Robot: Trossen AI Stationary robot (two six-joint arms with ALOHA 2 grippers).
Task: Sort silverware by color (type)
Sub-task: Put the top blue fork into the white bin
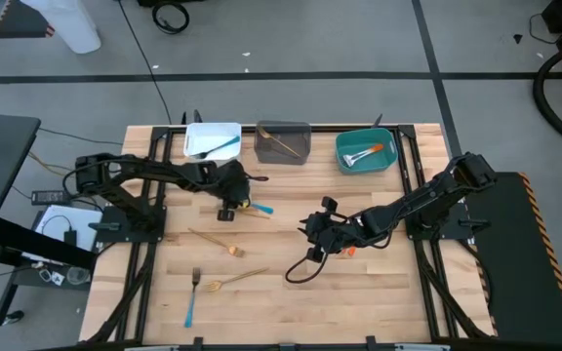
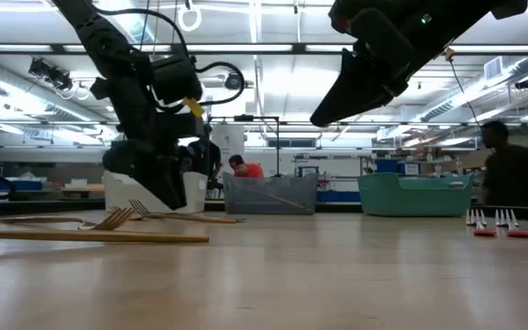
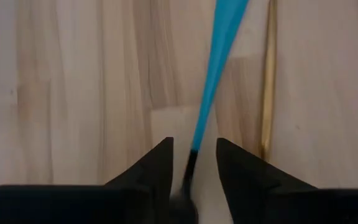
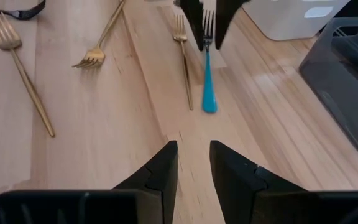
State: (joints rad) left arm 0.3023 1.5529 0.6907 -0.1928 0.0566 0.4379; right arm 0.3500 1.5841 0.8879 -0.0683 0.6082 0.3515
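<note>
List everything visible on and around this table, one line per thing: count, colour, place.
Bins: three, white, grey and teal, in a row along the table's far edge, each holding utensils.
Gold forks: three, loose on the left arm's half.
Blue-handled forks: two loose, one at the left gripper, one near the front edge.
Orange-handled utensils: count unclear, by the right gripper.
Table: one, pale wood.
People: two, in the room beyond.
Left gripper: open, astride a blue-handled fork.
Right gripper: open, empty, mid-table.
</note>
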